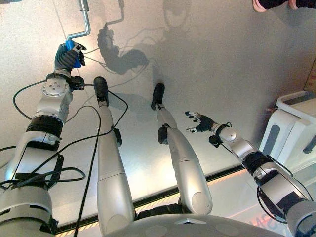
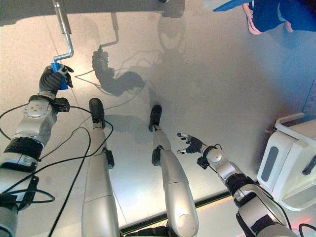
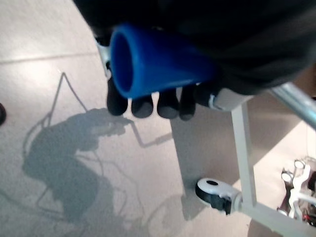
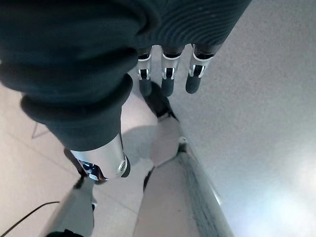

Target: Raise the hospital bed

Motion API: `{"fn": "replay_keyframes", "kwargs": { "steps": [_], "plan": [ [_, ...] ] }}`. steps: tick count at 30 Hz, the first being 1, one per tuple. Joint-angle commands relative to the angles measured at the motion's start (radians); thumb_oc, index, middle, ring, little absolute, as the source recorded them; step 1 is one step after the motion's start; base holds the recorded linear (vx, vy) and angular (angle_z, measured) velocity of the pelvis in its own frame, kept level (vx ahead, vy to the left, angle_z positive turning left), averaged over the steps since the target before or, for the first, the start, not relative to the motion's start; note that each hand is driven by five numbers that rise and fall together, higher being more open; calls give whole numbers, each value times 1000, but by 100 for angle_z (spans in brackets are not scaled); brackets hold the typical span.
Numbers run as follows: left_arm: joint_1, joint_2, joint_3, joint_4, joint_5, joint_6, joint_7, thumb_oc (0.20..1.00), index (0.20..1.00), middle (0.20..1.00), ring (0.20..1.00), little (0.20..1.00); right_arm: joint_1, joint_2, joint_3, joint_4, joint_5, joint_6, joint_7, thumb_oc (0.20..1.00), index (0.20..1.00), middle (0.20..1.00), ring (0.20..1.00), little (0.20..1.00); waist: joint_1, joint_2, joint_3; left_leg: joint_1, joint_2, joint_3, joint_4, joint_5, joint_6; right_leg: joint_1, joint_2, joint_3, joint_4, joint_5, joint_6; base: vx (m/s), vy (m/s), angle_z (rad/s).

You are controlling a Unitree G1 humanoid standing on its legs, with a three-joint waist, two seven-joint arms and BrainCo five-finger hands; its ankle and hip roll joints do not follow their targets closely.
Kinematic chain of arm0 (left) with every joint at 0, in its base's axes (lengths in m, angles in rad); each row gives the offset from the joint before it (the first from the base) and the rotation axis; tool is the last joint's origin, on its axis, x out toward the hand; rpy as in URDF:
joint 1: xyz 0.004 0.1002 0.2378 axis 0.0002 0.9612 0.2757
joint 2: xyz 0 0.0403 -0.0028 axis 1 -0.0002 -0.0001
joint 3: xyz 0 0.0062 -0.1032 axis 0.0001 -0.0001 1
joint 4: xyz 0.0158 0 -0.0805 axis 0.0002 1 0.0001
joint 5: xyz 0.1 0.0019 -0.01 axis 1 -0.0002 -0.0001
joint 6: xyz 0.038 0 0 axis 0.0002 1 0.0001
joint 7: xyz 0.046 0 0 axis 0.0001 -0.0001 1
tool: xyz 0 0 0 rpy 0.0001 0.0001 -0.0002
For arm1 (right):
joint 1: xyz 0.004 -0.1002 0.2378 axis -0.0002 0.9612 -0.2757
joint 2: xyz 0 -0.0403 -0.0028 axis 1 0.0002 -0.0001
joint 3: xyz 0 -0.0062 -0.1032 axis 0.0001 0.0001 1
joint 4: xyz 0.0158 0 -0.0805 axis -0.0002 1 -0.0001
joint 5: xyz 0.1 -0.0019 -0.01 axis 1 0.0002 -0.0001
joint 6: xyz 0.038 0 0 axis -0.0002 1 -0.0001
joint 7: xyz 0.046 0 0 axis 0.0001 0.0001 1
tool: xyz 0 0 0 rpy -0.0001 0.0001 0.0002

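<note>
**Left hand on the crank, cranking yet to be judged**

From where I stand the grasp looks made: the left hand (image 1: 67, 56) is wrapped round the blue grip (image 1: 72, 51) of the bed's crank handle (image 1: 85, 22), fingers curled over it and closed tight; in the left wrist view the dark fingertips (image 3: 143, 105) show just under the open end of that blue grip, so the hold looks firm rather than a mere touch. The bent metal rod of the crank runs up and away from the hand toward the far edge of the scene; the bed itself is mostly out of sight, though a pale frame leg (image 3: 244, 153) with a caster wheel (image 3: 214, 190) stands on the floor just beyond the hand.

How much the bed has risen I cannot tell; nothing here shows the mattress or its height. My guess is that the reach and grasp are done and the turning is what remains, or is under way.

The right hand (image 1: 198, 121) hangs well apart from the crank, out to the robot's right over bare floor, fingers spread and loose, holding nothing; a white cabinet (image 1: 289, 128) stands further off on that side; a person's shoe (image 2: 252, 17) shows at the far edge.
</note>
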Motion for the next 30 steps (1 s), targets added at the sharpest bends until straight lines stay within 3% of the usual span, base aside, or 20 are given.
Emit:
{"fn": "replay_keyframes", "kwargs": {
  "steps": [1, 6, 8, 22, 26, 30],
  "plan": [
    [-145, 14, -110, 99, 60, 15, 27, 200, 200, 200, 200, 200, -9, -11, 61, -36, 79, 14, -4, 1000, 1000, 1000, 1000, 1000, -22, -134, 5, -19, -44, 38, 189, -226, 79, -50, -42, 67, 45, -10, 115, 25, -19, -18],
    [-148, 13, -112, 100, 60, 15, 28, 200, 200, 200, 200, 200, -9, -12, 59, -36, 79, 14, -4, 1000, 1000, 1000, 1000, 1000, -20, -134, 5, -22, -44, 38, 192, -228, 79, -52, -42, 68, 47, -11, 115, 7, -18, -12],
    [-174, -21, -158, 99, 89, 22, 29, 200, 200, 200, 200, 200, -30, -16, 83, -46, 83, 24, -5, 1000, 1000, 1000, 1000, 1000, -40, -139, 5, -41, -24, 43, 207, -234, 81, -99, -31, 80, 73, -15, 109, 27, -111, -6],
    [-159, -97, -196, 11, 133, 17, 32, 200, 200, 200, 200, 200, -41, -21, 92, -46, 79, 29, -15, 1000, 1000, 1000, 1000, 1000, -59, -135, 5, -8, 1, 43, 152, -196, 62, -130, -5, 92, 103, -29, 99, 0, -78, -7],
    [-149, -126, -231, -152, 126, -14, 34, 200, 200, 200, 200, 200, -38, -23, 92, -37, 62, 26, -35, 1000, 1000, 1000, 1000, 1000, -62, -136, 5, 53, 23, 46, 86, -159, 42, -127, 22, 94, 117, -44, 95, 2, -162, -3],
    [-84, -99, -241, -405, 72, -43, -6, 200, 200, 200, 200, 200, -15, -37, 56, -24, 38, 22, -59, 1000, 1000, 1000, 1000, 1000, -49, -85, 5, 90, 16, 44, 28, -127, 30, -121, 21, 94, 117, -55, 93, 1, -41, -5]
  ]
}}
